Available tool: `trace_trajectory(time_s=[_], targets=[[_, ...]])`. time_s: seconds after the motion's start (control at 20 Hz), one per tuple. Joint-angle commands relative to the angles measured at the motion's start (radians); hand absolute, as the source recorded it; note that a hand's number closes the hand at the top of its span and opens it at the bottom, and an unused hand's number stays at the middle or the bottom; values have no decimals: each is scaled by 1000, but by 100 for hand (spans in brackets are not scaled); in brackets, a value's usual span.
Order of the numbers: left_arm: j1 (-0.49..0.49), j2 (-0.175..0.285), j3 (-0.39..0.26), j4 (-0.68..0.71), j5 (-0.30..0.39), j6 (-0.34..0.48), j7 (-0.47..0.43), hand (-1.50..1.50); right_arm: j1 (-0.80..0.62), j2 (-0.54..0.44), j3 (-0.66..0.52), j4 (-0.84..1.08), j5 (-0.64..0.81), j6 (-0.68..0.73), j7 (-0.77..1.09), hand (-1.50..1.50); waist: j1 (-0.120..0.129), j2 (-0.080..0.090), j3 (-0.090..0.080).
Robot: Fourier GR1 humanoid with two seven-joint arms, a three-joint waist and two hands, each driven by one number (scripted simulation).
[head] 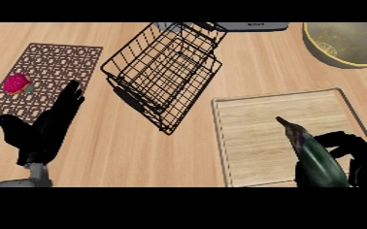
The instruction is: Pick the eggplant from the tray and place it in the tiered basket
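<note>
You'll find the eggplant (pixel 315 157) at the lower right of the frame, its narrow tip pointing up and left. The right hand (pixel 342 139) has its fingers curled round the eggplant's lower part. It lies over the wooden tray (pixel 258 121); whether it touches the board, you cannot tell. The tiered basket (pixel 168 73) stands upper centre, tilted, just left of the tray. Your left hand (pixel 46 126) rests at lower left, fingers straight, tips over a patterned mat (pixel 57 60) bearing a pink object (pixel 17 84).
</note>
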Motion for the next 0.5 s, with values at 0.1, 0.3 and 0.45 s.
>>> trace_trajectory(time_s=[0.1, 0.3, 0.45], targets=[[-52, -7, 11, 40, 5, -21, 2, 0, -150, 101, 171, -119, 133, 131, 134, 150, 27, 9, 0], [-104, -25, -11, 60, -31, 8, 30, 0, -393, 183, 211, -111, 109, 334, 289, 150, 31, 10, -1], [-72, -12, 4, 40, -11, -17, 25, 0, -632, 287, 187, 21, 83, 427, 363, 150, 44, 10, -2]])
